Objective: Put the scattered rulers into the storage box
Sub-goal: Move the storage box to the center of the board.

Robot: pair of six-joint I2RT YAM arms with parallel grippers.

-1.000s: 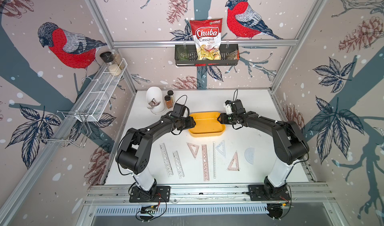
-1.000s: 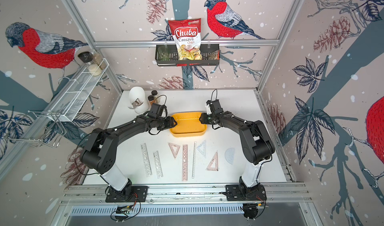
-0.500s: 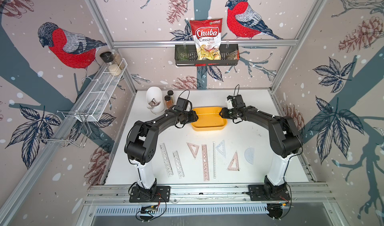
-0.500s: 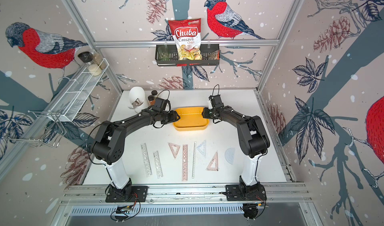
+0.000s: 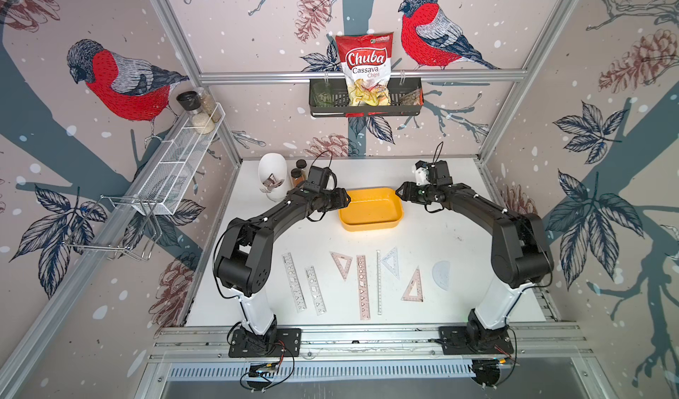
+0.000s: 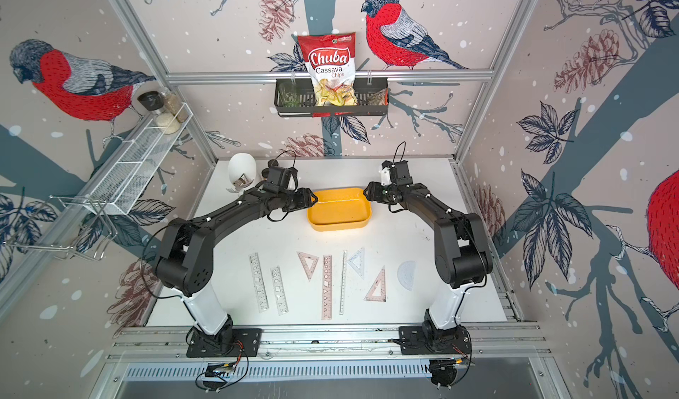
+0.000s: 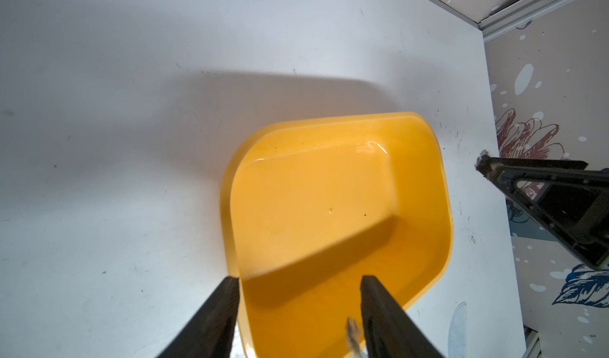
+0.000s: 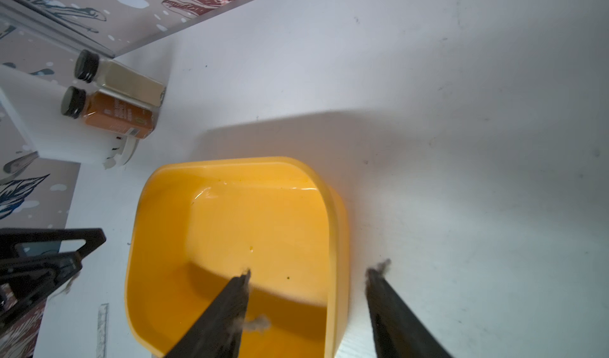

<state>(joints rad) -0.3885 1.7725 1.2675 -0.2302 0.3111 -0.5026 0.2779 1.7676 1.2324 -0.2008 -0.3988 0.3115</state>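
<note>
The yellow storage box (image 5: 371,219) (image 6: 340,219) sits empty at mid-table. My left gripper (image 5: 345,198) (image 7: 298,279) is open at its left end, one finger outside the rim and the other over the inside. Open too, my right gripper (image 5: 398,192) (image 8: 309,272) straddles the right wall (image 8: 334,241) without touching it. Several rulers lie in a row near the front, away from both grippers: a clear stencil ruler (image 5: 294,281), a pink set square (image 5: 341,264), a pink stencil ruler (image 5: 362,287), a blue set square (image 5: 391,261) and a protractor (image 5: 441,274) (image 7: 458,326).
A white utensil holder (image 5: 272,175) and two spice jars (image 8: 112,109) stand at the back left, close to my left arm. A black basket with a chips bag (image 5: 365,99) hangs on the back wall. A white wire shelf (image 5: 176,162) runs along the left wall.
The storage box has slid a little toward the back wall between both grippers. The right jaws have spread wider and stand off the wall. Both elbows have shifted.
</note>
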